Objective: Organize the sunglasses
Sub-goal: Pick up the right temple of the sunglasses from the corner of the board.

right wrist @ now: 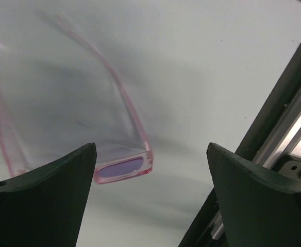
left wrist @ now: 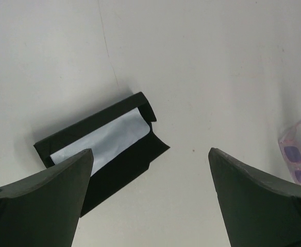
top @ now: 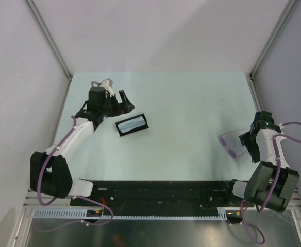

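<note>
A pale green table (top: 181, 103) sits between bare white walls, with the sunglasses (top: 229, 145) lying unfolded at about 4 o'clock from its middle. The right gripper (right wrist: 151, 145) hangs over their near lens end with its fingers spread wide, holding nothing. At 9 o'clock lies an open black case (left wrist: 135, 159) with a light blue cloth (left wrist: 101, 141) inside, and at its 11 o'clock the left gripper (left wrist: 151, 151) is also spread wide and empty.
</note>
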`<state>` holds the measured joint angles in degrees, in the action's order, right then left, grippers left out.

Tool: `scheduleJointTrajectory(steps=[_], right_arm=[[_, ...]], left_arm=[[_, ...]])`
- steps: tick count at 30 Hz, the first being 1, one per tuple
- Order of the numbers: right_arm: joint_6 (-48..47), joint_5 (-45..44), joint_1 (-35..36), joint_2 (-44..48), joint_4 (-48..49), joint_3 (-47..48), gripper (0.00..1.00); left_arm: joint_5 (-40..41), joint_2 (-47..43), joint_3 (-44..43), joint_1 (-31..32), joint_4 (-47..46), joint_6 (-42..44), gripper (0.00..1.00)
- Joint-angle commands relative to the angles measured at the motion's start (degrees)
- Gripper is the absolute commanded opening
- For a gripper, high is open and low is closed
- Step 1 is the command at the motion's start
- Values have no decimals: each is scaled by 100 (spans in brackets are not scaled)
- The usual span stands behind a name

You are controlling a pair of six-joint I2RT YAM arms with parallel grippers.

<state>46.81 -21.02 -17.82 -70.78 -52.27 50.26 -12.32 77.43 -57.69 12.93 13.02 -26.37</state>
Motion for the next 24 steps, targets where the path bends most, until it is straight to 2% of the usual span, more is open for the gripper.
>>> scheduleJointTrajectory(steps=[1, 5, 9, 19, 24], right_arm=[[-312, 756, -353, -277, 472, -297, 94], [-383, 888, -371, -418, 691, -306, 91], [-295, 924, -380, -699, 692, -324, 84], [144, 590, -389, -1007, 586, -456, 81], [232, 625, -388, -1271, 586, -473, 69]], left_arm=[[-447, 158, -286, -36, -97, 237, 100], [-377, 238, -365, -45, -106, 378, 100], [-359, 352, -427, -54, -98, 378, 100], [-307, 440, -533, -80, -97, 343, 100], [-306, 431, -515, -106, -106, 334, 100]])
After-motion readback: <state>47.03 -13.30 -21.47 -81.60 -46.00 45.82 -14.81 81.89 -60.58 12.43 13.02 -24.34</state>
